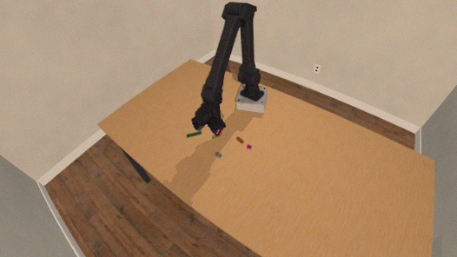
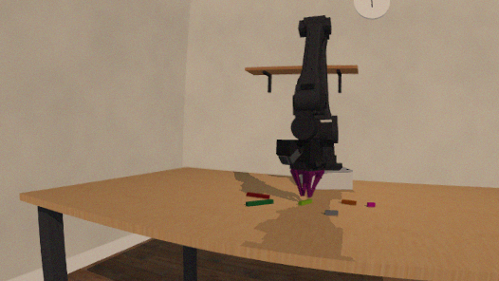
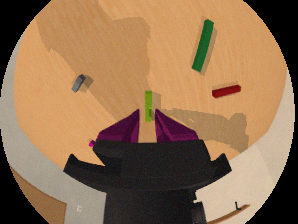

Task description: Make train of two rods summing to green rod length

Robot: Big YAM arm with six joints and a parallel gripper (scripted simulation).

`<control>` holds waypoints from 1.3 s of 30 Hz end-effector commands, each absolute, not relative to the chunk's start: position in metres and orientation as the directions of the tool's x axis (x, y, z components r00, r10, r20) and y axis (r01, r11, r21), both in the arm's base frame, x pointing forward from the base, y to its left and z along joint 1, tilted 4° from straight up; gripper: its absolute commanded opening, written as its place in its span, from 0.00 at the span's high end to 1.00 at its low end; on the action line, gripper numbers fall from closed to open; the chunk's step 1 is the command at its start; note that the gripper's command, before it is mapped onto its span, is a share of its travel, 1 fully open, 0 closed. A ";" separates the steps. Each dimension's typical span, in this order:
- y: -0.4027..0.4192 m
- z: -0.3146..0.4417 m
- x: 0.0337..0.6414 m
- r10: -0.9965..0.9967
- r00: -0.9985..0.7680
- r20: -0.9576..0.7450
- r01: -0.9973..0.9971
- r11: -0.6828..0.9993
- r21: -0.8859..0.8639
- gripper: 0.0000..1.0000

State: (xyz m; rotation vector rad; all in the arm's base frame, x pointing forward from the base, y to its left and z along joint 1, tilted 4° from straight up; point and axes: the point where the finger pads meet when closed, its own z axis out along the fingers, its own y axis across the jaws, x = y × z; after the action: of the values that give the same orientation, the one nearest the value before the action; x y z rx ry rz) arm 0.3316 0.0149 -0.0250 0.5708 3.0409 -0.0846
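The lime rod (image 1: pixel 215 137) (image 2: pixel 305 202) (image 3: pixel 148 100) lies flat on the table. My gripper (image 1: pixel 218 134) (image 2: pixel 305 195) (image 3: pixel 147 112) is partly open and empty, fingertips pointing down just above the lime rod, one to each side of its line in the wrist view. The grey rod (image 1: pixel 218 154) (image 2: pixel 331 213) (image 3: pixel 78 83) lies apart, turned another way. The green rod (image 1: pixel 194 135) (image 2: pixel 259 202) (image 3: pixel 202 46) lies on the other side of the lime rod. No two rods touch.
The red rod (image 2: pixel 258 195) (image 3: pixel 226 91) lies near the green rod, hidden in the top view. The orange rod (image 1: pixel 240 140) (image 2: pixel 349 202) and magenta rod (image 1: pixel 249 147) (image 2: pixel 371 204) (image 3: pixel 91 144) lie on the grey rod's side. The arm's base (image 1: pixel 251 105) stands behind.
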 end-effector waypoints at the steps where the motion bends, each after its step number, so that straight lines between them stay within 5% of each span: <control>1: 0.010 -0.027 0.337 0.361 -0.930 -0.062 0.364 0.931 -0.040 0.78; 39: 0.010 -0.027 0.336 0.361 -0.931 -0.059 0.364 0.931 -0.041 0.78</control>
State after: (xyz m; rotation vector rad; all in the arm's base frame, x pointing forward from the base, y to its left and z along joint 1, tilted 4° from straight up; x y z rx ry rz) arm 0.3318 0.0149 -0.0254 0.5702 3.0405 -0.0843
